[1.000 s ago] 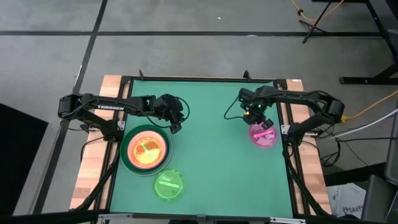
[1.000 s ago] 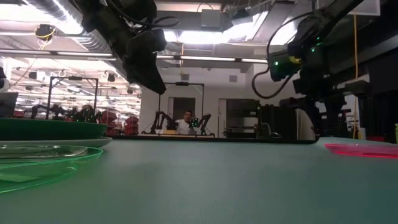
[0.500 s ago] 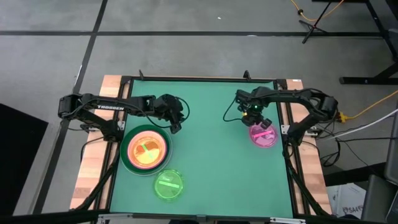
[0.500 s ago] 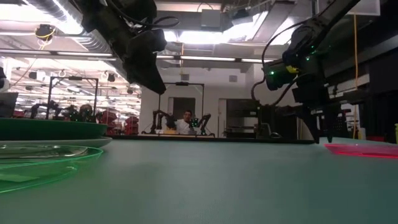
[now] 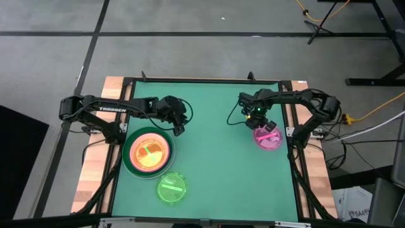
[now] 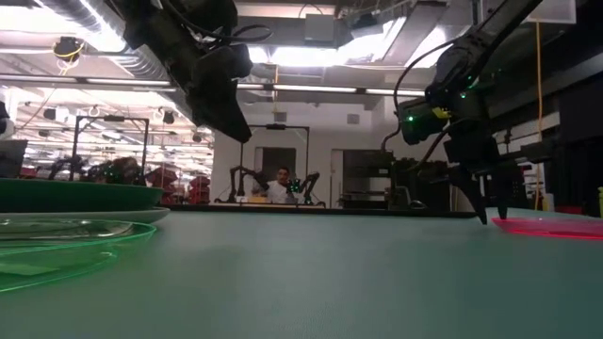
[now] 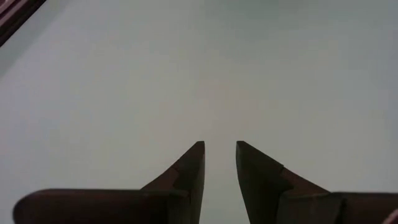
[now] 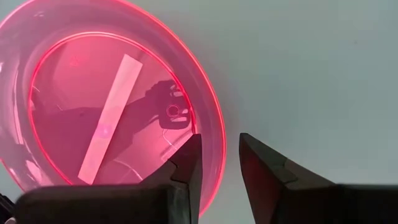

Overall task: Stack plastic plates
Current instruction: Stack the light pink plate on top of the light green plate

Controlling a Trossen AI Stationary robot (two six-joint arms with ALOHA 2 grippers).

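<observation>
A small translucent pink plate (image 5: pixel 270 139) (image 8: pixel 93 99) (image 6: pixel 551 227) lies flat on the green mat at the right. My right gripper (image 5: pixel 261 128) (image 8: pixel 217 146) (image 6: pixel 492 217) is open, pointing down at the plate's left rim, one finger over the plate and one outside it. At the left, a stack (image 5: pixel 149 151) has a clear plate at the bottom, a large dark green one over it and a translucent orange one on top. A lime-green plate (image 5: pixel 171 187) (image 6: pixel 57 240) lies in front of the stack. My left gripper (image 5: pixel 180 129) (image 7: pixel 219 149) hovers open, right of the stack, over bare mat. My right gripper comes from above, pointing down, with its fingertips (image 8: pixel 189 155) on either side of the pink plate's left rim (image 8: pixel 214 124), low at the mat. I cannot tell whether a finger touches the rim. The plate lies flat on the mat.
The green mat (image 5: pixel 215 107) is bare between the two arms. Wooden table edges and black frame rails (image 5: pixel 294 158) run along both sides. The dark green plate's rim (image 6: pixel 75 193) shows at the left of the low view. A person sits far back in the room (image 6: pixel 280 184).
My right gripper has come down from above the mat until its fingertips are at the pink plate's left rim. The plates and my left arm have kept still.
</observation>
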